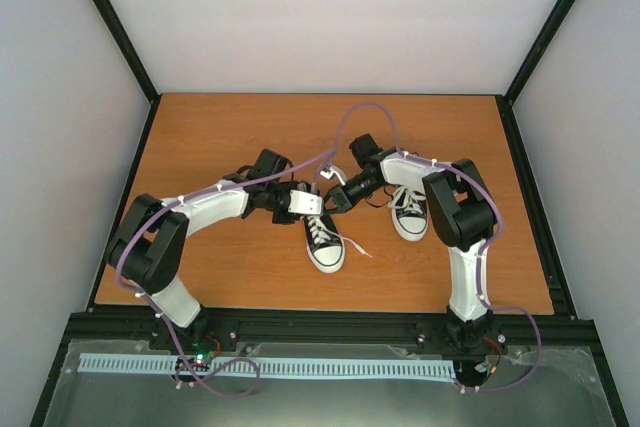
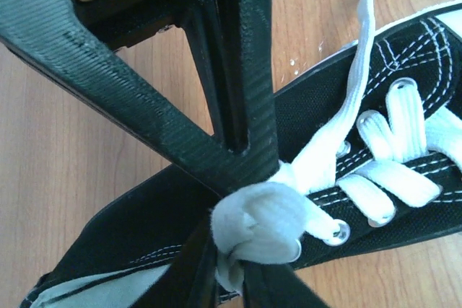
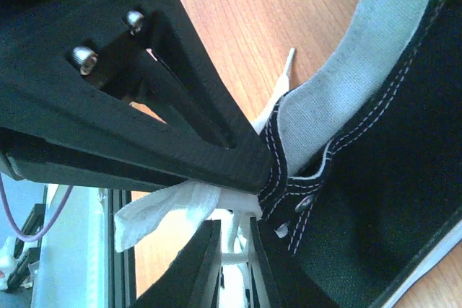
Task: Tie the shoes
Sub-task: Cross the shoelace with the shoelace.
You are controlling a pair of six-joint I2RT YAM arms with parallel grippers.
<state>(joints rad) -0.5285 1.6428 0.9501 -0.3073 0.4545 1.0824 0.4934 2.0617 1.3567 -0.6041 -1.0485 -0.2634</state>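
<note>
Two black sneakers with white toe caps stand on the wooden table: one in the middle (image 1: 326, 244), toe towards me, and one at the right (image 1: 408, 213) under the right arm. Both grippers meet over the middle shoe's ankle end. My left gripper (image 1: 312, 203) is shut on a bunched white lace knot (image 2: 261, 226) at the top eyelets of that shoe (image 2: 325, 117). My right gripper (image 1: 336, 197) is shut on a white lace (image 3: 173, 210) right beside the shoe's collar (image 3: 339, 99). A loose lace end (image 1: 356, 246) trails right of the middle shoe.
The table (image 1: 230, 132) is boxed in by black frame posts and white walls. Purple cables (image 1: 352, 117) loop above the arms. A black rail (image 1: 320, 325) runs along the near edge by the arm bases.
</note>
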